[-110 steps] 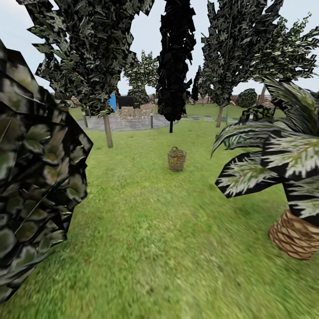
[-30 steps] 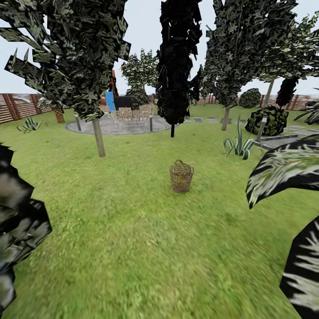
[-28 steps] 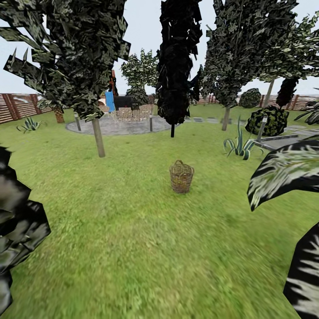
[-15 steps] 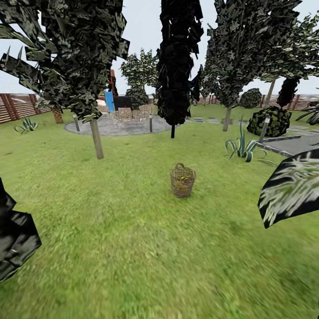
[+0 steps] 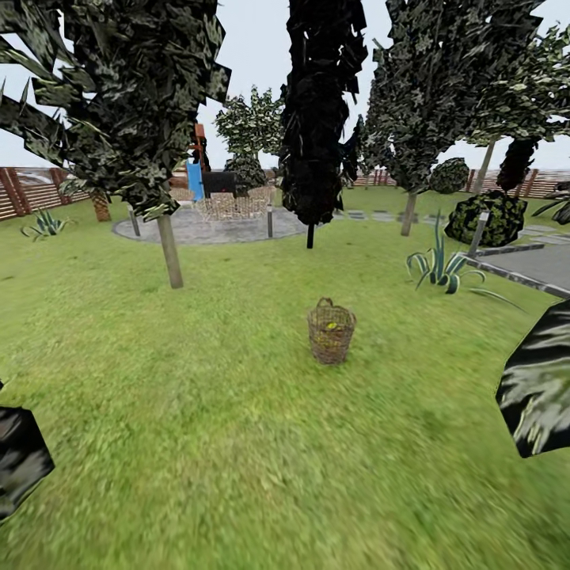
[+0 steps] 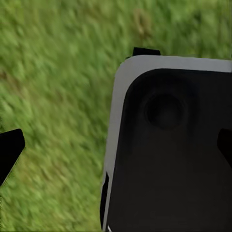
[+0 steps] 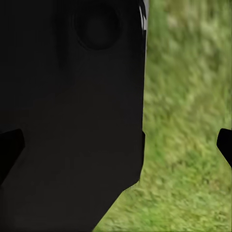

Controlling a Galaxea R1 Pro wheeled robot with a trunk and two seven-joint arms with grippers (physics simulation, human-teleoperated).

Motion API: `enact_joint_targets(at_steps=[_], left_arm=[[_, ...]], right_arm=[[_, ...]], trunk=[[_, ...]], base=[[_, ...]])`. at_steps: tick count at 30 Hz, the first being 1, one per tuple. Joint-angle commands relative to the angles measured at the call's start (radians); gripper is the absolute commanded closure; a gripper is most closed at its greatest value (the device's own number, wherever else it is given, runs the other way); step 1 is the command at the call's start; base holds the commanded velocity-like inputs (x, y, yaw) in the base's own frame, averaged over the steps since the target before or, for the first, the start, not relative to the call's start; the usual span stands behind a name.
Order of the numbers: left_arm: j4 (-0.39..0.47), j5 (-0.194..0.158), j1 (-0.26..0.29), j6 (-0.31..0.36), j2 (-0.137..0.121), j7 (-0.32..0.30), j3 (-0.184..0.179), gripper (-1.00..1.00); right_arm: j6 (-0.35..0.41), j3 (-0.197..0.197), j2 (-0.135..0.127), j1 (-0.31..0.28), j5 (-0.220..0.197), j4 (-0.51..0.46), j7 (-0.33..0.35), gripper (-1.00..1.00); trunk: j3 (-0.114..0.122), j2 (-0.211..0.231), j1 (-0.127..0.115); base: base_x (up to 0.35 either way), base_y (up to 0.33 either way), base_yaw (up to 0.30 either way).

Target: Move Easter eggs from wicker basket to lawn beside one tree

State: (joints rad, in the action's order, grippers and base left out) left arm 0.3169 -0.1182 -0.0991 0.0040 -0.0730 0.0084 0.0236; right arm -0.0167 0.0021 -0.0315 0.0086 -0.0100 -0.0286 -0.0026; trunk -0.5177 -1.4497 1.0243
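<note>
wicker basket (image 5: 331, 332): upright mid-lawn (image 5: 237, 412), yellow specks inside, well apart from slim-trunked tree (image 5: 169, 250) towards the lawn's far left. left gripper (image 6: 116, 150), right gripper (image 7: 116, 150): fingertips wide apart, empty, over grass.

Black rounded-corner body panel (image 6: 169, 154), pale grey rim, round recess.

— What sort of place is this?
— A garden, a simulated one. A mottled green lawn (image 5: 237, 412) runs out to a brown slatted fence (image 5: 28, 190).
— What else shows it?
— Trees with slim pale trunks (image 5: 169, 249), a narrow black cypress (image 5: 317, 119), spiky shrubs (image 5: 439, 265), and a round grey paved patch (image 5: 210, 229) with pale woven chairs (image 5: 229, 206).
</note>
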Motion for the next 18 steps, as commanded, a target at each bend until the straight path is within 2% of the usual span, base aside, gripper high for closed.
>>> enact_joint_targets(at_steps=[1,9,14,18], left_arm=[[0.002,-0.009,-0.001,0.001,0.000,0.001,-0.001,-1.00],[0.029,-0.013,-0.001,0.007,0.006,0.003,-0.001,-1.00],[0.033,-0.018,-0.001,0.058,0.013,0.002,-0.001,-1.00],[0.036,-0.019,-0.001,0.069,0.011,0.000,-0.001,-1.00]], right_arm=[[-0.001,0.003,0.001,0.001,0.006,-0.002,-0.002,-1.00],[-0.008,0.003,0.000,0.001,0.013,-0.005,-0.004,-1.00],[-0.011,0.000,0.001,0.001,0.004,-0.010,-0.004,-1.00],[-0.011,0.000,0.000,0.001,0.003,-0.012,-0.005,-1.00]], trunk=[[-0.001,0.000,0.001],[-0.001,0.000,0.001],[-0.001,0.000,0.001],[-0.001,0.000,0.001]], base=[[0.334,0.068,0.000],[0.336,0.021,0.000],[0.339,0.001,0.000],[0.339,0.000,0.000]])
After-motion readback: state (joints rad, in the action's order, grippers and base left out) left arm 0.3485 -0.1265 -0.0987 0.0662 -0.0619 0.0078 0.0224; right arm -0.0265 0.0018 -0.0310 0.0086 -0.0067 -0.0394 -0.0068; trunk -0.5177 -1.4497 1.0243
